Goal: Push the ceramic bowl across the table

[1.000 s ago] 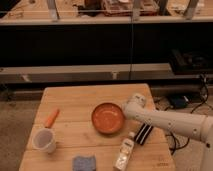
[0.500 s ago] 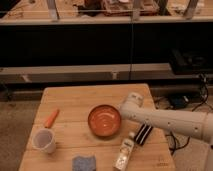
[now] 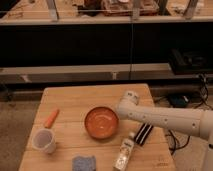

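Observation:
The ceramic bowl (image 3: 101, 122), wide, shallow and orange-red inside, sits near the middle of the light wooden table (image 3: 75, 100), a little to the right. My white arm reaches in from the right. The gripper (image 3: 120, 111) at its end is against the bowl's right rim.
An orange carrot (image 3: 51, 118) lies at the left. A white mug (image 3: 44, 140) stands at the front left and a blue-grey sponge (image 3: 84, 163) lies at the front edge. A bottle (image 3: 125, 151) and a black striped object (image 3: 143, 134) lie right of the bowl under the arm. Dark shelving stands behind the table.
The bowl has slid a little to the left and toward the front edge, with the arm's end following against its right side.

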Tool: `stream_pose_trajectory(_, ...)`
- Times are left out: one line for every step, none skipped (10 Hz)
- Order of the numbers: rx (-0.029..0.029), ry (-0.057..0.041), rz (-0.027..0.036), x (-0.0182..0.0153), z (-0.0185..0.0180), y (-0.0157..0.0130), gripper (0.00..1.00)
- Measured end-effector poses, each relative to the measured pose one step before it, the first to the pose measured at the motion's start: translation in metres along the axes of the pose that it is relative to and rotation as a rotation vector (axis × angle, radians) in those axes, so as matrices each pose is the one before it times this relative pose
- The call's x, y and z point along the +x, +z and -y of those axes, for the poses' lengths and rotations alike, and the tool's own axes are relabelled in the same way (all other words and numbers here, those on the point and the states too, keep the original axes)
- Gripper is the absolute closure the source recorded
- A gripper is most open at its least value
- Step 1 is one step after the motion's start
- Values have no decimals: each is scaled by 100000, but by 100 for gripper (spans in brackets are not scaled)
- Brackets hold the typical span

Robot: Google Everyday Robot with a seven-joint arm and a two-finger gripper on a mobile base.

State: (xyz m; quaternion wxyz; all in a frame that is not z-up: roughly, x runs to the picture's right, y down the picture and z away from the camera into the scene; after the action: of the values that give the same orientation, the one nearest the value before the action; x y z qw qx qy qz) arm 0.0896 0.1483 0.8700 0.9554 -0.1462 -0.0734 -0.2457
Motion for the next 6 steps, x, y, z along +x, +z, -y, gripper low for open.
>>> stream_pose_trajectory(-722, -265, 2144, -359, 38, 394, 100)
stream_pose_trajectory(-900, -1119, 1779, -576, 149, 285, 100)
stream_pose_trajectory(-940, -1799, 1059, -800, 206, 249, 100)
stream_pose_trajectory(-721, -1831, 516, -692, 166, 144, 100)
stream_pose_trajectory(-1081, -2515, 581, -1001, 86, 130, 100)
stream_pose_trajectory(-1411, -2457, 399, -923, -122, 109, 100)
